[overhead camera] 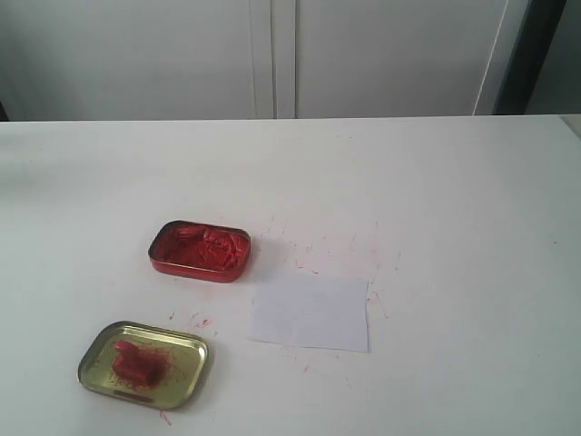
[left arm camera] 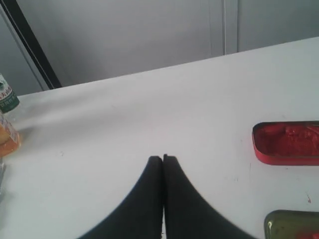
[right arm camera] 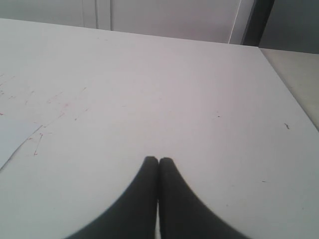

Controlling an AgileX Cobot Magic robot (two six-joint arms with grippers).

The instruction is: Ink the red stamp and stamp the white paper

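The red stamp [overhead camera: 135, 362] lies on its side inside the gold tin lid [overhead camera: 186, 381] at the front left of the table. Behind it stands the red tin of ink paste [overhead camera: 200, 251], which the left wrist view shows as the same red tin [left arm camera: 286, 143]. The white paper [overhead camera: 311, 312] lies flat to the right of the tins; I see no imprint on it. Neither arm shows in the exterior view. My left gripper [left arm camera: 163, 158] is shut and empty over bare table. My right gripper [right arm camera: 158, 160] is shut and empty too, with a corner of the white paper [right arm camera: 12, 135] off to its side.
Red ink specks and smears [overhead camera: 313, 254] dot the white table around the paper. A bottle with a green label [left arm camera: 7, 97] and an orange object [left arm camera: 7, 139] stand at the table's edge in the left wrist view. The table edge [right arm camera: 286, 94] runs close in the right wrist view.
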